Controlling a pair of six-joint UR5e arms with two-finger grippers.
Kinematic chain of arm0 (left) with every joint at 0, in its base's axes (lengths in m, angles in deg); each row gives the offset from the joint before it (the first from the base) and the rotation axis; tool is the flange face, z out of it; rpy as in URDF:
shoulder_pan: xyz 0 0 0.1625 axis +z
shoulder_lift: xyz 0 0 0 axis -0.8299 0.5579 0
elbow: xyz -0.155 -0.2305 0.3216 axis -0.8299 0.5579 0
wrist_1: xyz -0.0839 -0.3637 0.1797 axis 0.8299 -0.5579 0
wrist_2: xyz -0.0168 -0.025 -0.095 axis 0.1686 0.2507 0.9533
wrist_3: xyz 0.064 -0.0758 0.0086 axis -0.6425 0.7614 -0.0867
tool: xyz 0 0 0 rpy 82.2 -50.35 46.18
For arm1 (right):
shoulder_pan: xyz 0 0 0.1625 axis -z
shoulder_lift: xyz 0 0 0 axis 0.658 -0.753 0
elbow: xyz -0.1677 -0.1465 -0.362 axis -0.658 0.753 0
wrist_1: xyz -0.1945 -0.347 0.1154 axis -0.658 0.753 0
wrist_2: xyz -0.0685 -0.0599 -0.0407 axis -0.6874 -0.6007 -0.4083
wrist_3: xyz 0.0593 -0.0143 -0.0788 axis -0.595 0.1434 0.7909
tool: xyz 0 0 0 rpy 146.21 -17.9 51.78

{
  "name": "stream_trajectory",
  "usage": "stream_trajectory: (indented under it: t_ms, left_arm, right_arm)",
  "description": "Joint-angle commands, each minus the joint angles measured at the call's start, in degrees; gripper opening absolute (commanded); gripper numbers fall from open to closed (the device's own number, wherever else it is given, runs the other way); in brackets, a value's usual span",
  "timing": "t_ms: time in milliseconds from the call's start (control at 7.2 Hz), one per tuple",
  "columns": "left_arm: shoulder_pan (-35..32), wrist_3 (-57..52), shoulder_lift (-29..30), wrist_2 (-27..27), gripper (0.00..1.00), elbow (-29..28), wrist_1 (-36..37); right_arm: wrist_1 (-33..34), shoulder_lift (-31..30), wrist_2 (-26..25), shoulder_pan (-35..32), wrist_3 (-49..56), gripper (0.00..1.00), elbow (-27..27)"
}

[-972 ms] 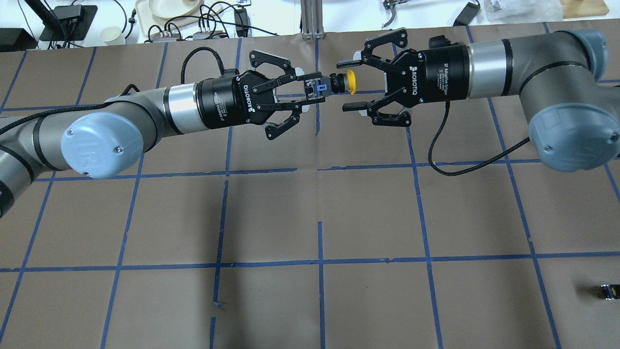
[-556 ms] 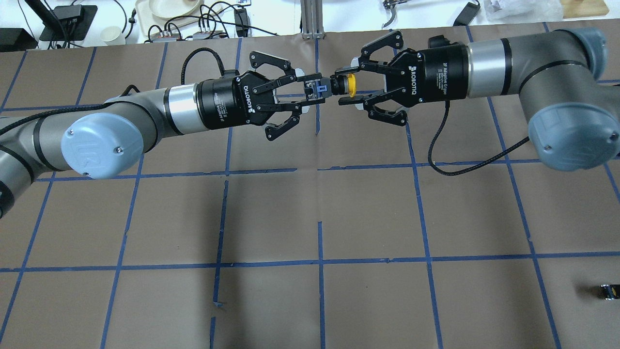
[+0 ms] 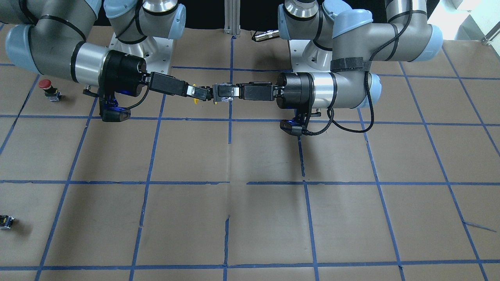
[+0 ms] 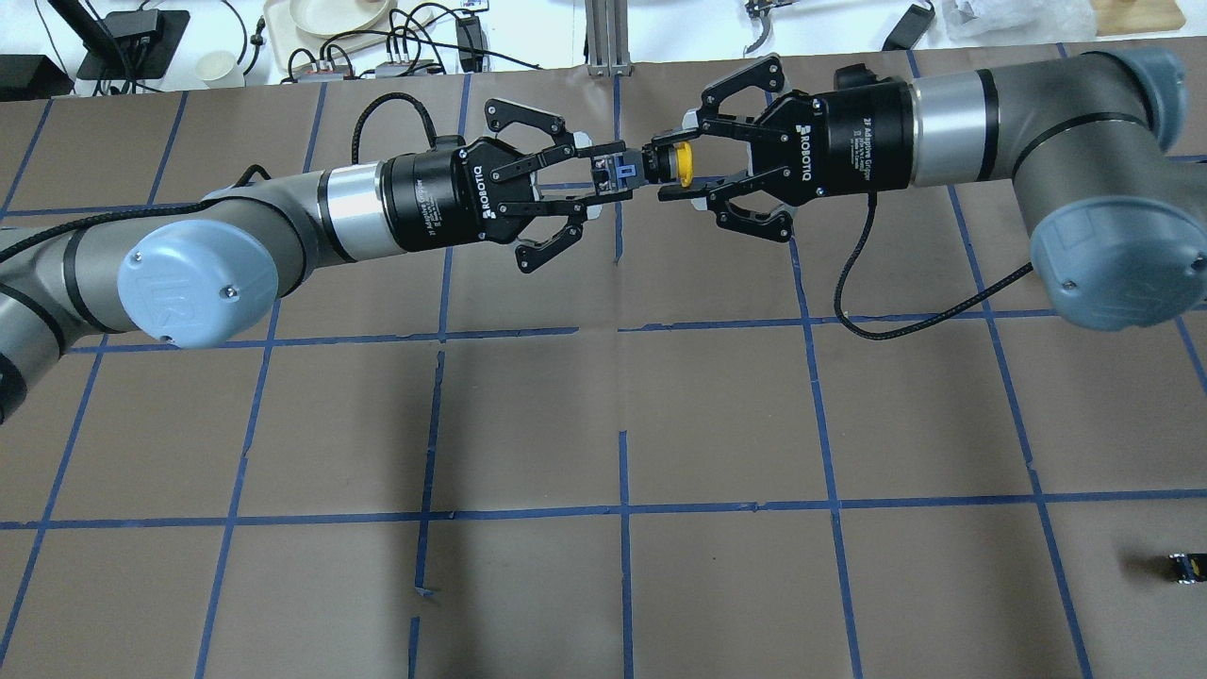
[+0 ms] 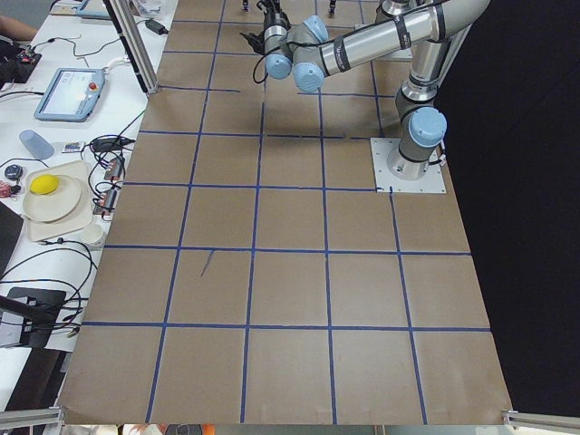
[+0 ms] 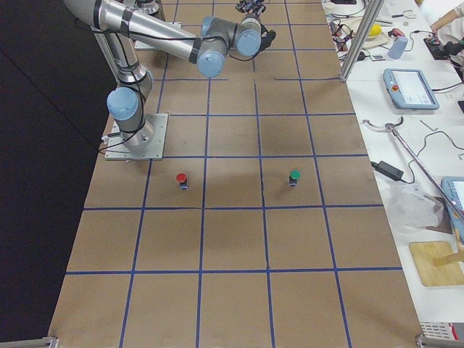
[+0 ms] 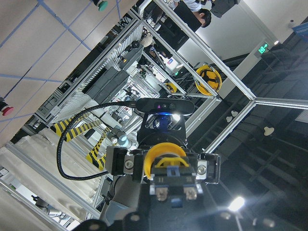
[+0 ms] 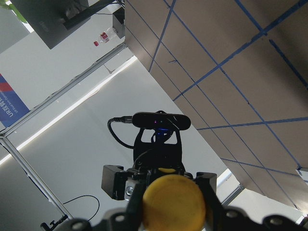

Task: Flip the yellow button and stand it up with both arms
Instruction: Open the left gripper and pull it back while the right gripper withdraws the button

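The yellow button [image 4: 681,162] is held level in the air between both grippers, above the far middle of the table. My left gripper [image 4: 615,177] is shut on its grey and blue switch body. My right gripper [image 4: 671,168] is shut on the black collar just behind the yellow cap. In the front-facing view the two grippers meet tip to tip, left [image 3: 225,93] and right [image 3: 201,93], with a sliver of yellow [image 3: 194,100] below. The left wrist view shows the switch body [image 7: 173,180] and the cap behind it. The right wrist view shows the cap [image 8: 173,201] face on.
A red-capped button [image 3: 46,84] stands near the right arm's base and also shows in the exterior right view [image 6: 181,178]. A green-capped button [image 6: 294,175] stands further out. The red-capped button's black body shows at the near right. Cables and dishes lie beyond the table's far edge.
My right gripper was open around the yellow cap one second ago and has since shut on the button. The left gripper has kept its hold and has not moved.
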Motion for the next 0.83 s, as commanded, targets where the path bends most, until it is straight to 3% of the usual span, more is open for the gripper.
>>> stream_trajectory:
  t_ms: [0, 278, 417, 694]
  left_arm:
    - [0.17, 1.73, -0.09, -0.13, 1.00, -0.36, 0.01]
    - [0.26, 4.08, -0.61, -0.57, 1.00, -1.23, 1.40]
    - [0.26, 10.02, -1.75, -4.84, 1.00, -1.67, 7.59]
    - [0.96, 31.84, -2.55, -22.97, 1.00, -0.89, 31.78]
  right_arm:
    - [0.07, 0.09, -0.07, 0.01, 0.14, 0.26, 0.48]
    - [0.07, 0.18, -3.90, 1.06, 0.49, 0.28, 2.14]
    - [0.07, 0.18, -7.16, 3.59, 1.80, 0.28, 3.72]
    - [0.07, 0.00, -16.62, 6.77, 10.99, 0.31, 5.22]
